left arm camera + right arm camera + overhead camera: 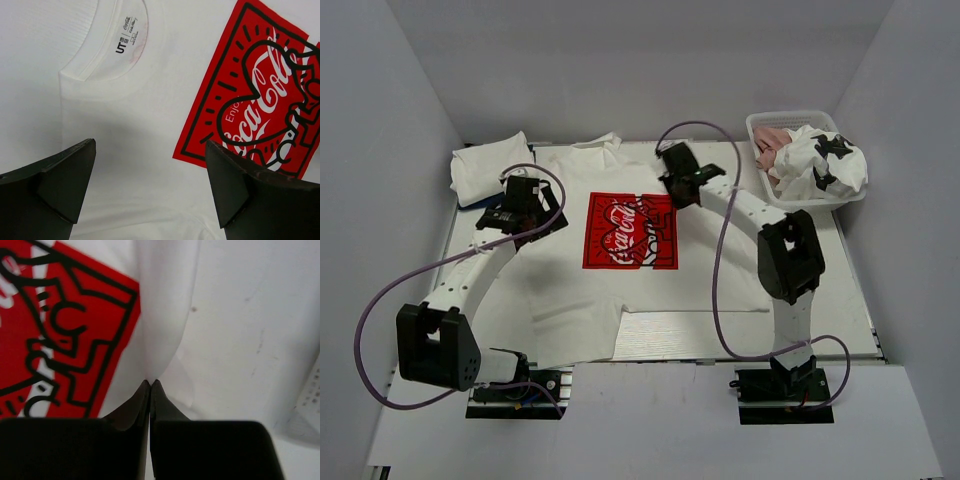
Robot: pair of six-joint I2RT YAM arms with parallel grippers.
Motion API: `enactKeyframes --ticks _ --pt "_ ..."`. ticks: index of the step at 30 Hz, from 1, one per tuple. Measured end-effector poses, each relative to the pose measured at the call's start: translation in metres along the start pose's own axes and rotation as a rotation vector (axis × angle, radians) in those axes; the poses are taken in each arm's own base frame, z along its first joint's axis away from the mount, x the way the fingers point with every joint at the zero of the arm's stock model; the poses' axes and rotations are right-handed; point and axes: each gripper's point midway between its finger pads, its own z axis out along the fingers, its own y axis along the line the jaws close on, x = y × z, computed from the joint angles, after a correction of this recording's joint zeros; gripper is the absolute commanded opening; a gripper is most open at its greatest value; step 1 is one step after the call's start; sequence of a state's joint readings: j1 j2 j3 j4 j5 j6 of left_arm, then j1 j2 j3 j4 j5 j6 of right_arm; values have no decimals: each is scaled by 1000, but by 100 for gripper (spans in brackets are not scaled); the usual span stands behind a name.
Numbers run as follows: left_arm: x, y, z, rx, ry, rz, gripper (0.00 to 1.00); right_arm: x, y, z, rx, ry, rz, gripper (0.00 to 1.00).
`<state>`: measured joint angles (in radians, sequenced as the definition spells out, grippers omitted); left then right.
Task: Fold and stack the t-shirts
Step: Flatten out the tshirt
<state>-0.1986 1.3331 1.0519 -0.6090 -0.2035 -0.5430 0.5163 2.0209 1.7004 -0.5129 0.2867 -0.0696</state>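
A white t-shirt (620, 290) with a red rectangular chest print (630, 230) lies spread flat on the table, collar toward the left. My left gripper (510, 210) hovers open over its near shoulder. In the left wrist view its jaws (150, 145) stand wide apart, with bare cloth between them, the collar label (127, 35) beyond and the print (260, 95) to the right. My right gripper (672, 190) is at the shirt's right side beside the print. In the right wrist view it (150, 382) is shut, pinching a raised fold of the white cloth (162, 300).
A white lattice basket (760, 125) at the back right holds a dusty-pink tee (775, 142) and a white tee with black patches (825, 160). A folded white tee (490, 165) lies at the back left. Grey walls close in on three sides.
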Motion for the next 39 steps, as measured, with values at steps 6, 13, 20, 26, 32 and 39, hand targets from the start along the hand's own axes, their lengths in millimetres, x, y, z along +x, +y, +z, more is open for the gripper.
enactKeyframes --ticks 6,13,20,26,32,39 --pt "12 6 4 -14 27 6 100 49 97 -17 30 93 -94 9" --pt "23 8 16 -31 68 11 100 96 152 -29 -18 179 -165 63" --pt "41 12 36 -62 135 13 100 91 154 -64 -195 83 -82 90" --pt "55 15 55 -89 185 22 100 24 115 -76 -232 -135 49 90" --pt "76 22 77 -131 249 28 100 27 65 -9 -217 -56 97 90" --pt "91 29 89 -172 295 27 100 38 55 41 -277 11 72 90"
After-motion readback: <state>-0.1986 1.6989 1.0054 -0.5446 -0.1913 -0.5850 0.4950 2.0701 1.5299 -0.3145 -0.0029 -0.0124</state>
